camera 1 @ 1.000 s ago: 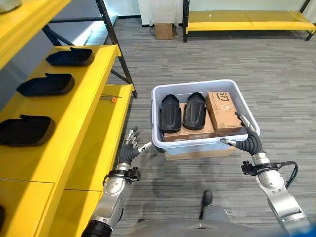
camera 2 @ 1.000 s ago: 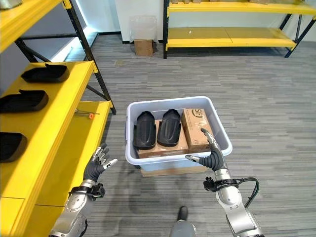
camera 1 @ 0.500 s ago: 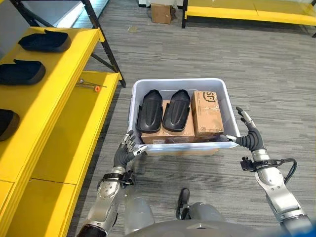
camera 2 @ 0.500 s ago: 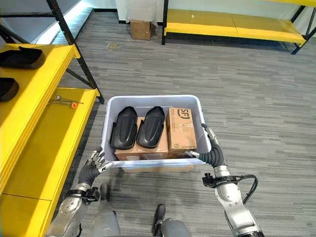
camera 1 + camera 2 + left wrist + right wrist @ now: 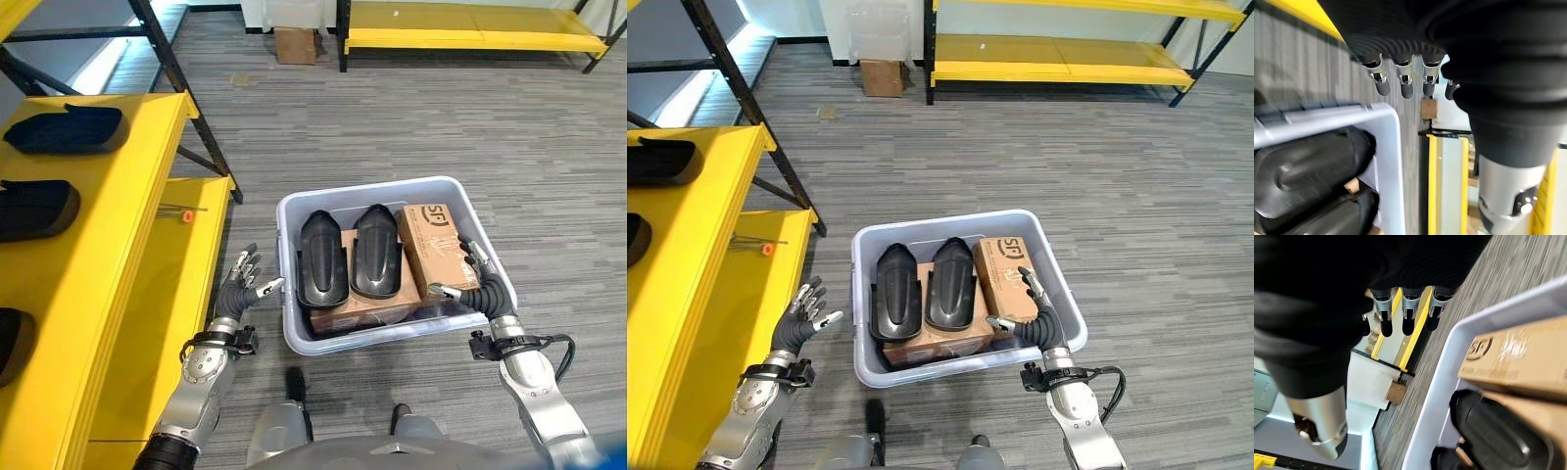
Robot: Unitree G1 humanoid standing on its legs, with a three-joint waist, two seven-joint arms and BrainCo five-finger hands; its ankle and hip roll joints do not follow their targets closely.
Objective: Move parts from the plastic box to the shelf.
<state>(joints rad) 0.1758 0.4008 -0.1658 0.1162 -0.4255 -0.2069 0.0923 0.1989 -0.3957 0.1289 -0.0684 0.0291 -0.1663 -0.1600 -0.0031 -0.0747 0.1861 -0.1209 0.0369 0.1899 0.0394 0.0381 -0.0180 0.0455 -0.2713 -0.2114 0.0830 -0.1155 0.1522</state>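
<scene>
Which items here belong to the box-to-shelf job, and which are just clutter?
Job:
- pale plastic box
- two black moulded parts inside it
- yellow shelf
- black parts already shelved

Lying about:
- brown cardboard carton in the box
- small orange-tipped tool on the lower shelf
- cardboard box on the floor

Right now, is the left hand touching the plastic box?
Apart. In the left eye view the left hand hangs open beside the plastic box, with grey floor showing between its fingertips and the box wall.
</scene>
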